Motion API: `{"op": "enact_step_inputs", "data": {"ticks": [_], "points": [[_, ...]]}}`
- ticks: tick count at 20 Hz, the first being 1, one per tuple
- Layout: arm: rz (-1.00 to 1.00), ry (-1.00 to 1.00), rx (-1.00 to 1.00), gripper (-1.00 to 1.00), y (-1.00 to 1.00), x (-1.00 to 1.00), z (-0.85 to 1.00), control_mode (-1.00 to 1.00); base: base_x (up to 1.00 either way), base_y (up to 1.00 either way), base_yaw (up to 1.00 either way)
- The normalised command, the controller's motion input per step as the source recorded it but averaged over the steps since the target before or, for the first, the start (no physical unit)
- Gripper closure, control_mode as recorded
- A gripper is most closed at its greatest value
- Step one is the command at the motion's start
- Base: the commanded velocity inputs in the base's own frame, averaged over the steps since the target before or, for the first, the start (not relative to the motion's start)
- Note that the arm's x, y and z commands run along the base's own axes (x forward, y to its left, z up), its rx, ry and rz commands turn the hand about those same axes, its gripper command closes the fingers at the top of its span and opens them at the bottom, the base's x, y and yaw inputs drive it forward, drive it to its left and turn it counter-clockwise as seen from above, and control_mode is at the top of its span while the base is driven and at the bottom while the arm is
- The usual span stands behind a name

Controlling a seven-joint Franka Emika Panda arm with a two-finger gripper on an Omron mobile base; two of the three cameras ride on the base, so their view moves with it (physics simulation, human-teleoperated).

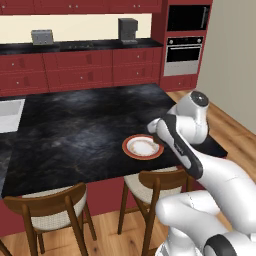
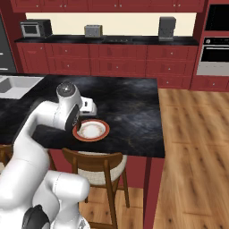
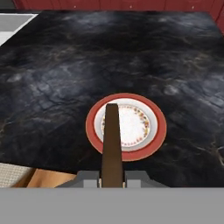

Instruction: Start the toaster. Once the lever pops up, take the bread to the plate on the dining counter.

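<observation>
My gripper (image 3: 112, 177) is shut on the bread (image 3: 112, 140), a thin dark brown slice seen edge-on that reaches out over the plate (image 3: 158, 131). The plate is white with a reddish-orange rim. It lies near the front edge of the dining counter (image 1: 75, 125), right beside my hand (image 1: 156, 126). In the right base view my hand (image 2: 88, 107) hovers over the plate's left edge. The toaster (image 1: 42, 36) stands far off on the back worktop, and it shows as the toaster (image 2: 93, 30) from the other side. Its lever is too small to make out.
A dark coffee machine (image 1: 128, 29) stands on the back worktop and a microwave (image 2: 33, 28) at its left end. A sink (image 1: 10, 115) is set into the counter's left side. Wooden stools (image 1: 50, 210) (image 2: 96, 167) stand under the front edge. An oven (image 1: 184, 55) is at the right.
</observation>
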Motion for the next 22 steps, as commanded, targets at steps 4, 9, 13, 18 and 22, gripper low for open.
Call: {"op": "enact_step_inputs", "data": {"ticks": [4,9,13,18,22], "points": [[0.06,0.00,0.00,1.00,0.21,0.32,-0.39,-1.00,0.00,0.00,0.00],[0.05,0.00,0.00,1.00,0.13,0.31,-0.41,-1.00,0.00,0.00,0.00],[0.01,0.00,0.03,1.00,0.00,0.41,-0.13,-1.00,0.00,0.00,0.00],[0.00,0.00,0.04,1.00,-0.01,0.40,-0.01,-1.00,0.00,0.00,0.00],[0.00,0.00,0.06,1.00,-0.05,0.28,-0.07,-1.00,0.00,0.00,0.00]]}}
